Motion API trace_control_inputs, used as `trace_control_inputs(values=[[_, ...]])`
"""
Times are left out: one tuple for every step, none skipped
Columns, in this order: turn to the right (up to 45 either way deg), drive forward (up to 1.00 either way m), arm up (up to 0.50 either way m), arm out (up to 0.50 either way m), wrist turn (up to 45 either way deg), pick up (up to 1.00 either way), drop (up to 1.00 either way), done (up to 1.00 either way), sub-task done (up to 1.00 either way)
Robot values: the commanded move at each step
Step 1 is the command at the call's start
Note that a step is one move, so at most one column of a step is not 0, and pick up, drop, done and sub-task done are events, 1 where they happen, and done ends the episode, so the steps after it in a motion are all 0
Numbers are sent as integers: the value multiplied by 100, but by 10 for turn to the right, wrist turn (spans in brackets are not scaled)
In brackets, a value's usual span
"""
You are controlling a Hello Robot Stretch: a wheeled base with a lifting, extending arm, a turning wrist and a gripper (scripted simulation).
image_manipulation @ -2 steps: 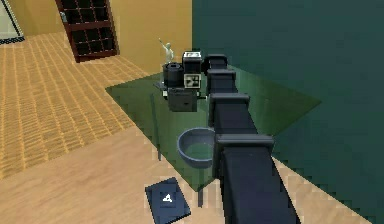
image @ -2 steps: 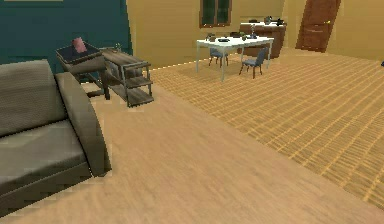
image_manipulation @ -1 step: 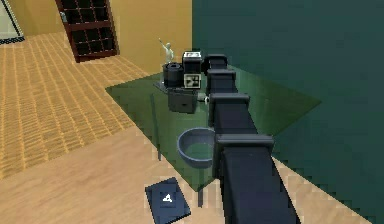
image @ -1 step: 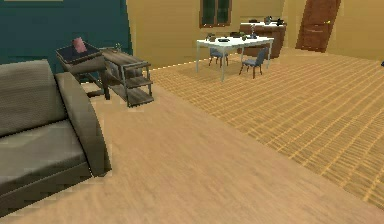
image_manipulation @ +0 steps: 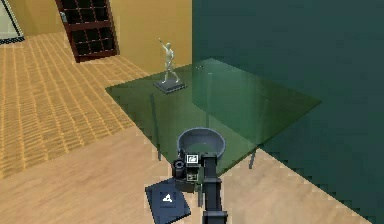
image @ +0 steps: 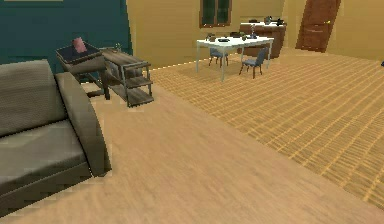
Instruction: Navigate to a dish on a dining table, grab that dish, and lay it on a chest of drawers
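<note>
Dark dish (image_manipulation: 200, 138) close to tool (image_manipulation: 181, 167), at near edge of tabletop (image_manipulation: 245, 95): likely hard, slippery, breakable. Best taken by rim. Cannot tell if held.

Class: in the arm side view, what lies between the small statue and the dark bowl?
Only bare green glass tabletop lies between the statue and the dark bowl, as the arm side view shows.

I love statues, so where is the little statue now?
In the arm side view, the statue stands on the green glass table near its far left corner, beyond the dark bowl.
</note>
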Motion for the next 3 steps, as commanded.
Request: trace_control_inputs(values=[[0,0,0,0,0,100,0,0,0],[0,0,10,0,0,0,0,0,0],[0,0,18,0,0,0,0,0,0]])
